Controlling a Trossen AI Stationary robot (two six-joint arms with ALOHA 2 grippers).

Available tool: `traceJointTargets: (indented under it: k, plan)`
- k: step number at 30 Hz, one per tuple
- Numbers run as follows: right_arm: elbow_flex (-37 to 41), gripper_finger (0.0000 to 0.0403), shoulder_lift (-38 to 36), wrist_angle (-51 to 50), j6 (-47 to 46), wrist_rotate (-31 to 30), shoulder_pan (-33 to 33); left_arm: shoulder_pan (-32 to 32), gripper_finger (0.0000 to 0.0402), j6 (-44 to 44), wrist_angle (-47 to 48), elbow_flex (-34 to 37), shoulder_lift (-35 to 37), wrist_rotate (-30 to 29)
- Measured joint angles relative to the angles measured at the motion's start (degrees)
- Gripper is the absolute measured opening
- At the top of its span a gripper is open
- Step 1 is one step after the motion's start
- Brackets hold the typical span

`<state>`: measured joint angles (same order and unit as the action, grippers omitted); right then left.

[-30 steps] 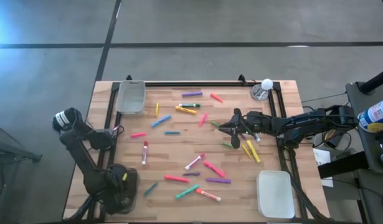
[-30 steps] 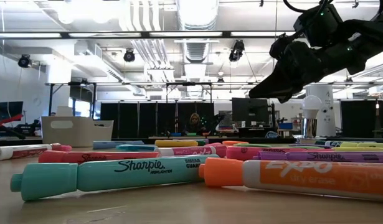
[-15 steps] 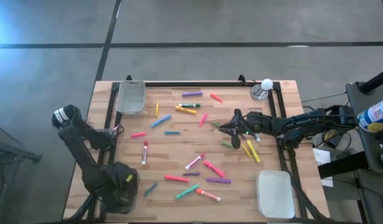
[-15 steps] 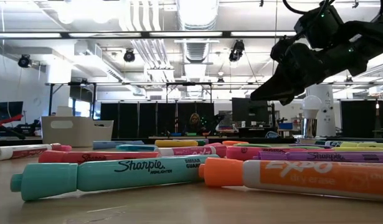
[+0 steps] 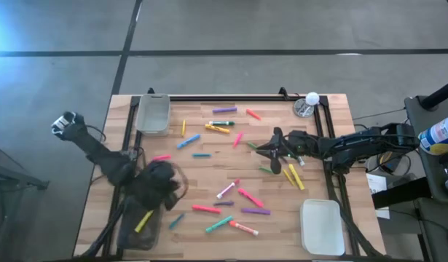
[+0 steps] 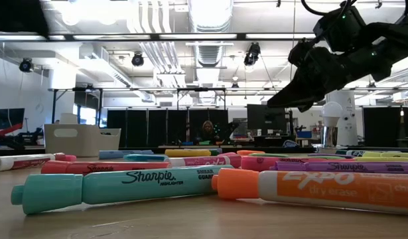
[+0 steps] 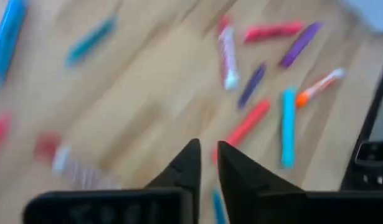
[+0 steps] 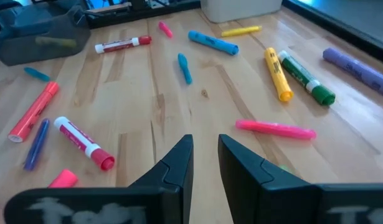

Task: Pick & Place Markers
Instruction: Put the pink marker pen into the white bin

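Note:
Markers in pink, yellow, green, purple, blue and orange lie flat and scattered over the wooden table (image 5: 209, 171). One yellow marker (image 5: 143, 220) lies in the dark bin (image 5: 132, 234) at the near-left corner. My left gripper (image 5: 169, 188) (image 7: 208, 163) hangs over the table's left half, beside a red-and-white marker (image 5: 169, 178), fingers almost together and holding nothing. My right gripper (image 5: 261, 150) (image 6: 273, 103) (image 8: 205, 155) hovers above the table's right half, near a pink marker (image 8: 275, 129), fingers close together and holding nothing.
A clear bin (image 5: 152, 114) stands at the far-left corner and a white bin (image 5: 322, 227) at the near-right corner. A small round object with a white ball (image 5: 306, 103) sits at the far-right corner. A black frame (image 5: 231, 97) runs along the table's far edge.
My left gripper has swung up and away from the dark near-left bin toward the table's middle and far side. The yellow marker seen at it earlier now lies in that bin. The left wrist view is blurred by the motion.

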<state>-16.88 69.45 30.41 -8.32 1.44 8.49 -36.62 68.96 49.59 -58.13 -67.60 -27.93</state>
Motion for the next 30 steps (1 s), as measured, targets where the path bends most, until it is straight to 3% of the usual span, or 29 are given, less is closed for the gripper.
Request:
traceJointTargets:
  k: [4,9,13,17,20,23,30]
  plan:
    - [-0.7,0.0068,0.0,0.0,0.6,0.0,0.0,10.0,0.0005,-24.4,-20.7,5.7,1.5,1.8]
    - [-0.7,0.0068,0.0,-0.3,-3.0,0.1,-0.1,20.2,0.0004,-46.0,-53.2,18.1,0.8,12.2]
    - [-0.7,0.0068,0.0,-0.2,-7.9,0.1,-0.1,28.1,0.0001,-54.0,-79.4,29.2,-2.5,21.3]
    - [-0.7,0.0068,0.0,0.0,-10.8,0.1,-0.1,36.3,0.0001,-55.9,-99.5,37.0,-6.5,26.4]
    - [-1.3,0.0068,0.0,0.0,-12.2,0.1,-0.1,41.9,0.0000,-56.5,-106.2,39.9,-8.5,31.1]
    - [-2.4,0.0068,0.0,0.0,-14.2,1.4,-0.1,45.6,0.0000,-57.7,-107.3,40.5,-9.4,33.7]
    - [-6.6,0.0068,0.0,-0.2,-10.3,5.1,-4.7,46.9,0.0000,-64.2,-107.6,40.3,-9.3,34.3]
